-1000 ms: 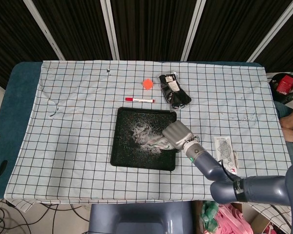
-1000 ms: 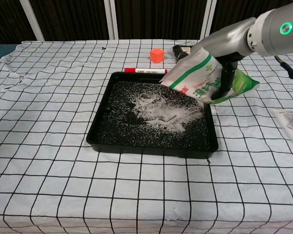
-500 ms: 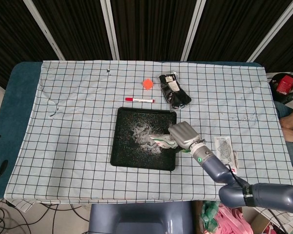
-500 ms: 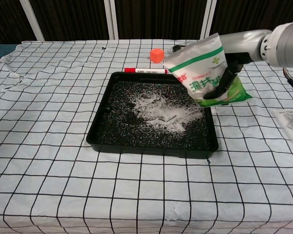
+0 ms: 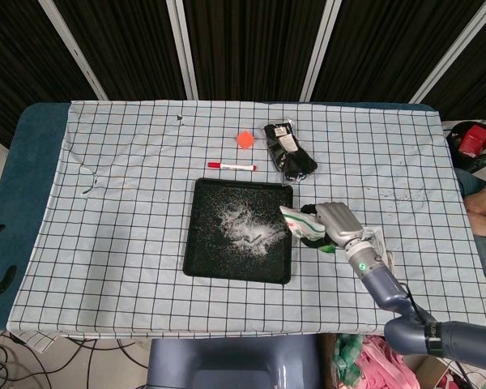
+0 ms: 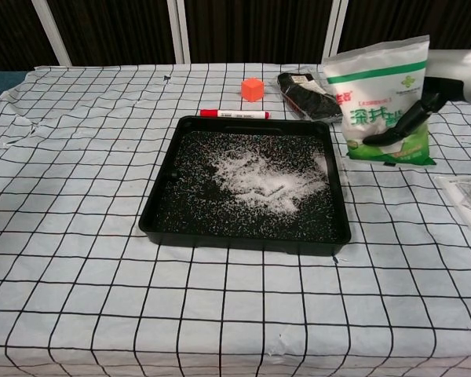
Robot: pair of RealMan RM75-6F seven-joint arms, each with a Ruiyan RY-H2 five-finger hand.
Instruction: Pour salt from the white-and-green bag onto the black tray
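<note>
The black tray [image 5: 201, 261] [image 6: 161, 210] lies mid-table with a white heap of salt [image 5: 245, 228] [image 6: 265, 177] spread over its middle and right side. The white-and-green salt bag [image 6: 381, 94] [image 5: 298, 221] now stands nearly upright just right of the tray, off its rim. My right hand [image 5: 338, 224] [image 6: 412, 118] grips the bag from the right side, dark fingers [image 6: 399, 128] wrapped across its lower front. My left hand is visible only at the far left edge of the head view.
A red marker [image 5: 232, 166] [image 6: 234, 114] lies along the tray's far edge, with an orange cube [image 5: 245, 139] [image 6: 253, 89] and a black packet [image 5: 289, 151] [image 6: 309, 86] beyond. A clear flat packet [image 5: 374, 247] [image 6: 469, 198] lies at the right. A checked cloth covers the table.
My right hand has carried the bag rightwards off the tray and tipped it from a pouring tilt back to upright. The salt heap on the tray stays put.
</note>
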